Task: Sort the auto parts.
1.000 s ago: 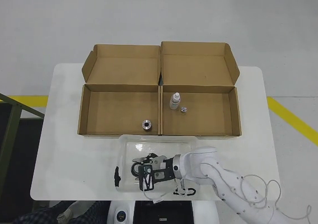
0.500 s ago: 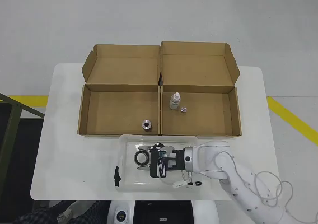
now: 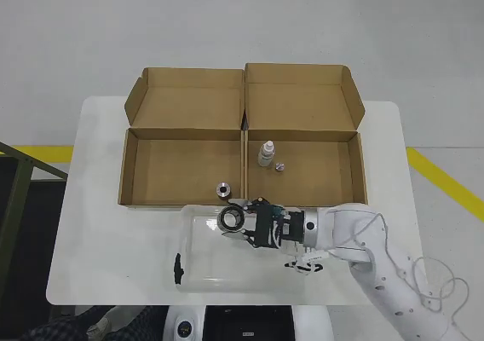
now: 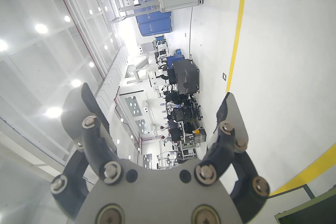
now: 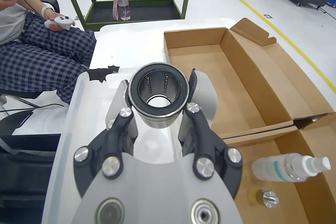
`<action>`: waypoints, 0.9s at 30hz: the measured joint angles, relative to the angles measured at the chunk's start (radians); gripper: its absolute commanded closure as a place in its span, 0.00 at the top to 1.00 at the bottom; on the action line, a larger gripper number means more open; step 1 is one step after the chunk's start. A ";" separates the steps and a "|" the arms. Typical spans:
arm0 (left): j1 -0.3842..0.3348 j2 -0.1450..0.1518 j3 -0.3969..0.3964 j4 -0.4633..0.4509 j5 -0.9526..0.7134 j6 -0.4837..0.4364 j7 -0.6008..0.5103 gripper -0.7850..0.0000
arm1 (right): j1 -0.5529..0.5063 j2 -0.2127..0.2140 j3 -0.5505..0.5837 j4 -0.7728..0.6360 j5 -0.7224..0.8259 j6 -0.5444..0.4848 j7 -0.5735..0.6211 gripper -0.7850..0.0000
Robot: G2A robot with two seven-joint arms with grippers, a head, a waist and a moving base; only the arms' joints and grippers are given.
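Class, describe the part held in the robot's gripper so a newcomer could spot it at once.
Find the white table, then the clear plastic tray at its near edge. Over the tray's far side, the right gripper clamps a hollow steel cylinder. Unlike the small silver piece in the cardboard box beyond, it has a black rim and wide open bore.

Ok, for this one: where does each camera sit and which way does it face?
Top view: above the arms, looking down on the table; the right gripper shows.
Left wrist view: on the left wrist, facing out into the hall; left gripper open, empty.
Right wrist view: on the right wrist, facing a cardboard box; its gripper shut on the bearing.
Shared: top and right wrist views both show the spray bottle.
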 measured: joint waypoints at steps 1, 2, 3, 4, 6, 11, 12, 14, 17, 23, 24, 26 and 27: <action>0.000 0.000 0.000 0.000 0.000 0.000 0.000 1.00 | -0.002 0.001 0.007 -0.002 0.009 -0.002 -0.002 0.00; 0.000 0.000 0.000 0.000 0.000 0.000 0.000 1.00 | -0.003 0.002 0.012 -0.002 0.015 -0.003 -0.004 0.00; 0.000 0.000 0.000 0.000 0.000 0.000 0.000 1.00 | -0.004 0.004 0.016 -0.003 0.021 -0.003 -0.005 0.00; 0.000 0.000 0.000 0.000 0.000 0.000 0.000 1.00 | -0.005 0.005 0.022 -0.003 0.029 -0.004 -0.007 0.00; 0.000 0.000 0.000 0.000 0.000 0.000 0.000 1.00 | -0.007 0.006 0.029 -0.001 0.042 -0.005 -0.010 0.00; 0.000 0.000 0.000 0.000 0.000 0.000 0.000 1.00 | -0.007 0.010 0.044 0.006 0.079 -0.010 -0.018 0.00; 0.000 0.000 0.000 0.000 0.000 0.000 0.000 1.00 | -0.006 0.011 0.046 0.007 0.086 -0.011 -0.020 0.00; 0.000 0.000 0.000 0.000 0.000 0.000 0.000 1.00 | -0.003 0.012 0.052 0.012 0.103 -0.015 -0.022 0.00; 0.000 0.000 0.000 0.000 0.000 0.000 0.000 1.00 | 0.002 0.013 0.058 0.018 0.126 -0.017 -0.024 0.00; 0.000 0.000 0.000 0.000 0.000 0.000 0.000 1.00 | 0.007 0.016 0.067 0.025 0.159 -0.020 -0.027 0.00; 0.000 0.000 0.000 0.000 0.000 0.000 0.000 1.00 | 0.007 0.017 0.068 0.026 0.162 -0.020 -0.027 0.00; 0.000 0.000 0.000 0.000 0.000 0.000 0.000 1.00 | 0.008 0.017 0.067 0.027 0.169 -0.021 -0.026 0.00; 0.000 0.000 0.000 0.000 0.000 0.000 0.000 1.00 | 0.009 0.017 0.067 0.028 0.171 -0.021 -0.026 0.00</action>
